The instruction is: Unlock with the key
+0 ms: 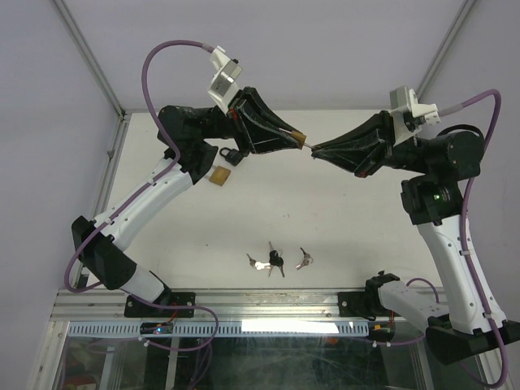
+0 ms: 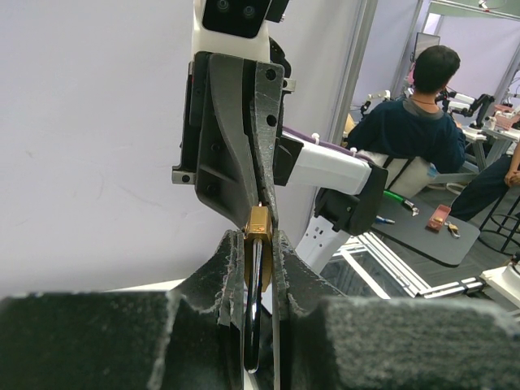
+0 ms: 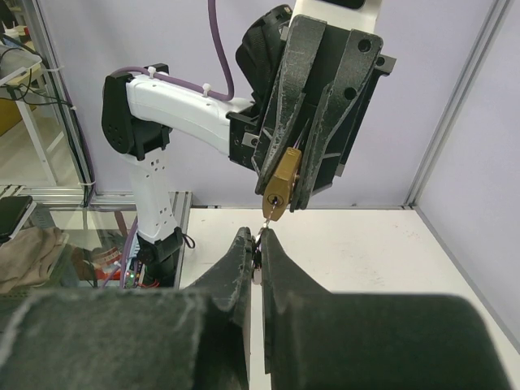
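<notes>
Spreading beneath everything, the white table [image 1: 341,219] is taking up most of the top view. The left arm [image 1: 154,195] and right arm [image 1: 447,236] are reaching in over it, with their tips meeting in the air. The left gripper [image 1: 297,140] is clamping a brass padlock [image 3: 280,185] between nearly closed jaws, keyhole end facing the other arm. The right gripper [image 3: 257,237] is pinching a small key [image 3: 262,231], jaws all but together. The key's tip is touching the padlock at the keyhole (whether it is inside, I cannot tell). A black padlock [image 1: 231,154], a second brass padlock and loose keys [image 1: 276,260] are lying on the table.
</notes>
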Tool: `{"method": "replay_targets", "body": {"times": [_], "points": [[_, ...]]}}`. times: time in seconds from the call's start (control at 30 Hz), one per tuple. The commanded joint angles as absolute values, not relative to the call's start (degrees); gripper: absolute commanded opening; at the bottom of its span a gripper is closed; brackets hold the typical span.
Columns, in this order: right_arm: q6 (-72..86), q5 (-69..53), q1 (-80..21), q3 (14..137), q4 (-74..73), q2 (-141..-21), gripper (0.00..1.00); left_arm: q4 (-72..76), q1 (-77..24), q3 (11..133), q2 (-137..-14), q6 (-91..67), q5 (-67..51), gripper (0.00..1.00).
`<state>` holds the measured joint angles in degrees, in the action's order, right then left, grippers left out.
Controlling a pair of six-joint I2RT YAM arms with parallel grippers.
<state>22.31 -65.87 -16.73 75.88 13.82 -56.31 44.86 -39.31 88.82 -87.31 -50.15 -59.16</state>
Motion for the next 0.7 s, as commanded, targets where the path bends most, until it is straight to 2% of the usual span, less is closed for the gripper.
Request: {"method": "replay_targets", "body": {"times": [0.0, 0.43, 0.67], "points": [[21.8, -66.7, -16.5, 78.7, 14.9, -56.9, 0.0, 46.0, -39.3, 91.0, -86.3, -50.1, -58.9, 0.0], [24.8, -67.6, -16.5, 78.1, 20.4, -57.2, 0.0, 45.7, -39.4, 90.0, -86.0, -50.1, -58.7, 0.0], [20.7, -65.8, -16.5, 78.9, 16.2, -57.5, 0.0, 44.2, -39.7, 90.5, -86.5, -49.4, -59.4, 0.0]]}}
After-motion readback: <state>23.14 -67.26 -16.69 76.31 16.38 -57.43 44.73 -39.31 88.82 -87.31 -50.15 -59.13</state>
